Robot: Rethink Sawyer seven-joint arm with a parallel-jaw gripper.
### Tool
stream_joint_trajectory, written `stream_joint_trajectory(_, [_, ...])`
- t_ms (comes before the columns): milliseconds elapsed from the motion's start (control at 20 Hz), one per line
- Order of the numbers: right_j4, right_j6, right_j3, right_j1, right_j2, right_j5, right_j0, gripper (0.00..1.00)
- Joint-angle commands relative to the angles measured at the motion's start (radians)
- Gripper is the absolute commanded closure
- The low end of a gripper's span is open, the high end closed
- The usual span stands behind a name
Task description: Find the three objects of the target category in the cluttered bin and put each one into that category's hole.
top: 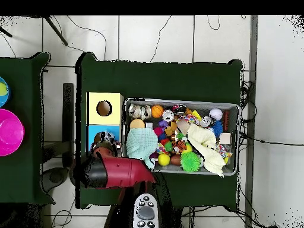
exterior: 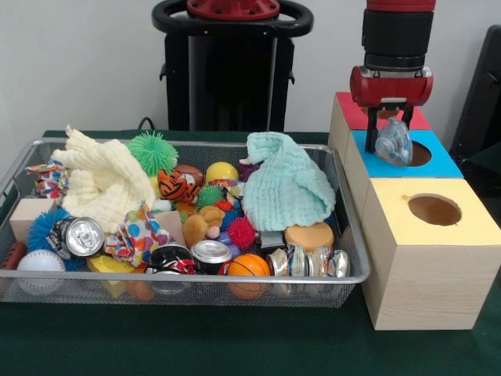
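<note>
My gripper (exterior: pixel 390 135) is shut on a crumpled see-through bottle (exterior: pixel 395 146) and holds it in the air above the row of boxes, near the seam between the red top (exterior: pixel 350 110) and the blue top (exterior: pixel 383 166). The red top's hole is partly hidden behind the gripper. In the overhead view the bottle (top: pixel 105 138) shows just past the red arm (top: pixel 119 172). A row of crushed silver cans (exterior: pixel 309 262) lies in the bin (exterior: pixel 188 280) at its front right corner; it also shows in the overhead view (top: pixel 141 111), inside the bin (top: pixel 181 101).
The blue top's hole (exterior: pixel 419 153) and the yellow top's hole (exterior: pixel 434 209) are open. The bin holds silver cans (exterior: pixel 82 235) (exterior: pixel 210 252), a mint cloth (exterior: pixel 286 184), a cream cloth (exterior: pixel 102 180), balls and toys. A pink bowl (top: pixel 9 132) stands on a side table.
</note>
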Motion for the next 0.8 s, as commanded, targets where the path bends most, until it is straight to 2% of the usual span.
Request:
stream_joint_trajectory(50, [0.110, 0.271, -0.138, 0.230, -0.045, -0.039, 0.032, 1.00])
stream_joint_trajectory(250, [0.090, 0.241, -0.093, 0.208, -0.097, -0.013, 0.045, 1.00])
stream_joint_trajectory(400, [0.108, 0.259, -0.106, 0.227, -0.171, 0.013, 0.120, 1.00])
stream_joint_trajectory(650, [0.158, 0.277, -0.141, 0.281, -0.196, -0.004, 0.174, 1.00])
stream_joint_trajectory(800, [0.220, 0.315, -0.166, 0.307, -0.219, -0.004, 0.221, 1.00])
